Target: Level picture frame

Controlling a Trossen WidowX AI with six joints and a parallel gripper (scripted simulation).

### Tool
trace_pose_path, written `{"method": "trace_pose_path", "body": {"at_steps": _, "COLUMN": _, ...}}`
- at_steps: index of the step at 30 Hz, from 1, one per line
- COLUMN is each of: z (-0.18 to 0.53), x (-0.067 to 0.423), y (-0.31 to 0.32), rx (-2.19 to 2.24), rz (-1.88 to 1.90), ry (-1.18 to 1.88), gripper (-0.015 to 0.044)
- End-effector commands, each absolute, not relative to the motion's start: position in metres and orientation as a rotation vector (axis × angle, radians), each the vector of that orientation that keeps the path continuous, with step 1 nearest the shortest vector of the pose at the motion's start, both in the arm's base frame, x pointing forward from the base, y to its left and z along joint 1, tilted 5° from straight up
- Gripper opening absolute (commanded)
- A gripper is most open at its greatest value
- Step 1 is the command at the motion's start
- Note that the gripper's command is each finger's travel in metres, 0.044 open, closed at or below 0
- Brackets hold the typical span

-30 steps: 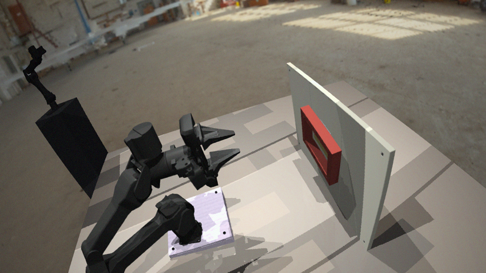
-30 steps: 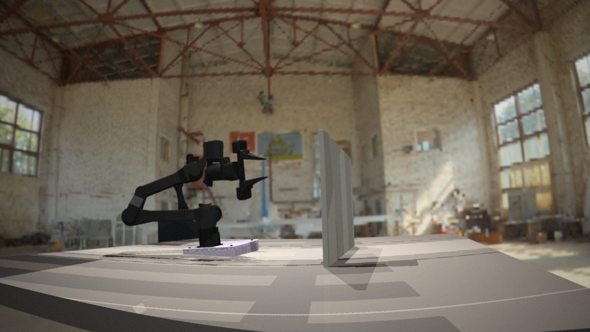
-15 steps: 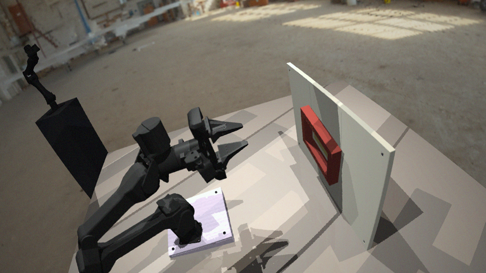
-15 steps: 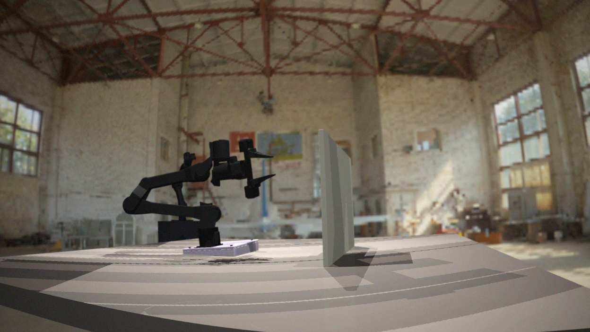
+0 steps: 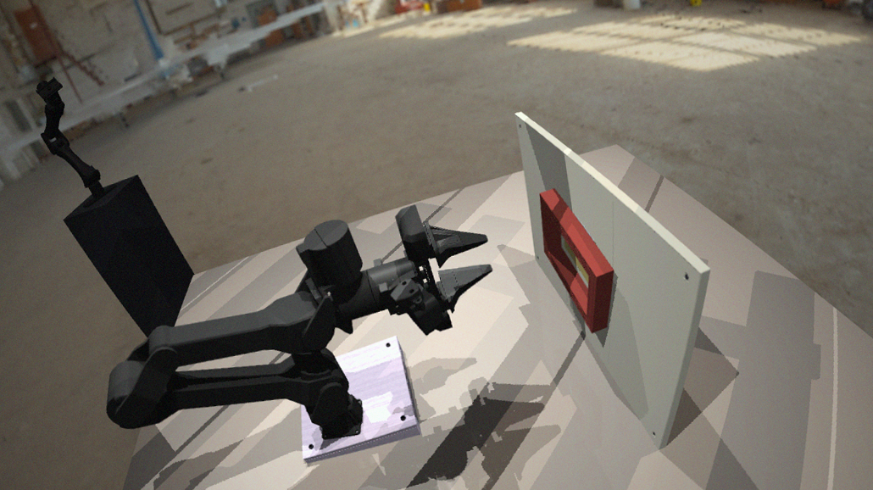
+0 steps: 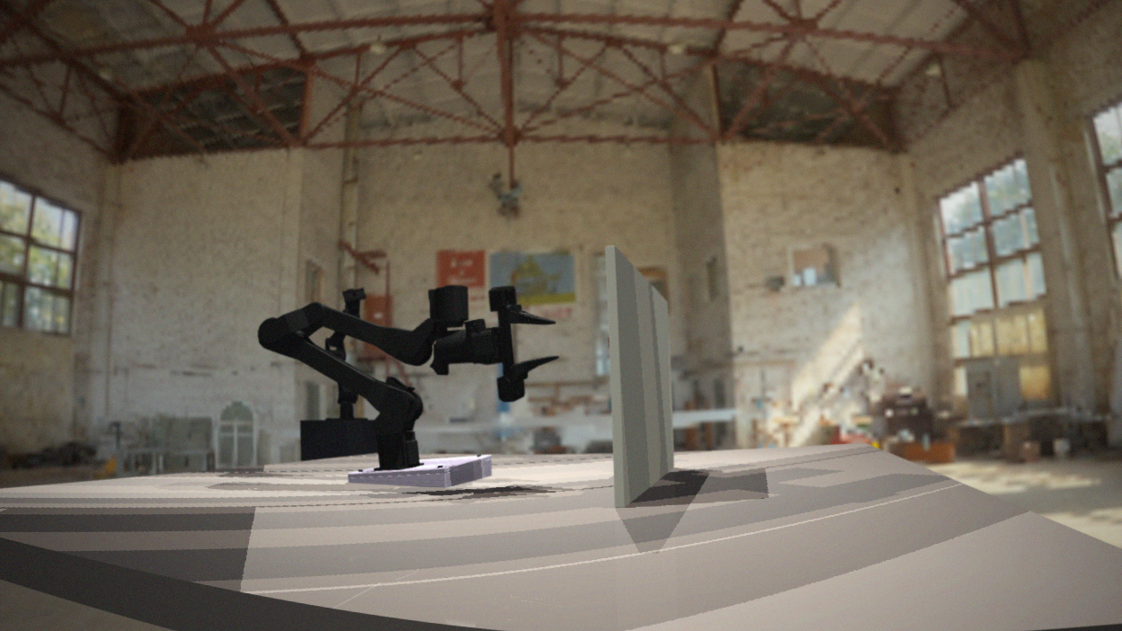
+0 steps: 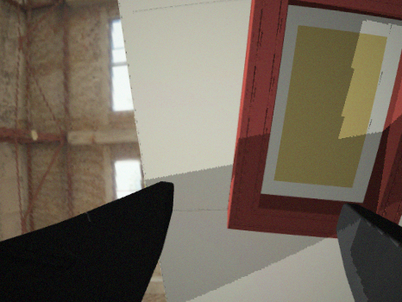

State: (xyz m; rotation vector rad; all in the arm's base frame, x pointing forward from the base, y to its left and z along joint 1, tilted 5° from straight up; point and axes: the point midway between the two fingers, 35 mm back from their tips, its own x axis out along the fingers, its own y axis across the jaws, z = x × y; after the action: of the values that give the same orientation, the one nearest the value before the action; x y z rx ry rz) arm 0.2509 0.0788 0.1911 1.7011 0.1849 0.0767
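Picture frame [image 5: 578, 257] in red hangs on the near face of an upright pale grey wall panel [image 5: 663, 305] that stands on the patterned table top [image 5: 540, 454], right of the arm. In the top view its lower end sits toward the near side of the panel and its upper end toward the far side. In the wrist view the red border surrounds a pale mat and an olive-yellow centre [image 7: 322, 105], and its edges run at a slight slant against the panel's edge.

The gripper [image 5: 465, 258] points at the panel from the left, raised well above the table at about the frame's height. Its two black fingers [image 5: 460, 241] stand partly apart with nothing between them, one above the other in the exterior view [image 6: 531, 340]. A clear gap of air separates the fingertips from the frame; they are near it but not touching. In the wrist view one dark finger [image 7: 86, 272] fills the lower left and the other [image 7: 373, 278] the lower right corner, with the frame's lower edge showing just above the right one.

The arm bends back in a raised elbow and stands on a pale lilac base plate [image 5: 386, 357]. A tall black block [image 5: 128, 259] carrying a thin jointed stand [image 5: 59, 137] sits at the far left edge of the table.
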Motion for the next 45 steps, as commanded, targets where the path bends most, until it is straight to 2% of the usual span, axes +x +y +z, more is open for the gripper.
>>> {"method": "trace_pose_path", "body": {"at_steps": 1, "z": 0.186, "x": 0.252, "y": 0.072, "rx": 1.692, "rz": 0.069, "ry": 0.191, "gripper": 0.0260}}
{"method": "trace_pose_path", "body": {"at_steps": 11, "z": 0.188, "x": 0.258, "y": 0.070, "rx": 1.691, "rz": 0.070, "ry": 0.191, "gripper": 0.0260}}
{"method": "trace_pose_path", "body": {"at_steps": 25, "z": 0.181, "x": 0.331, "y": 0.082, "rx": 1.692, "rz": 0.075, "ry": 0.186, "gripper": 0.0260}}
{"method": "trace_pose_path", "body": {"at_steps": 45, "z": 0.181, "x": 0.336, "y": 0.083, "rx": 1.692, "rz": 0.075, "ry": 0.186, "gripper": 0.0260}}
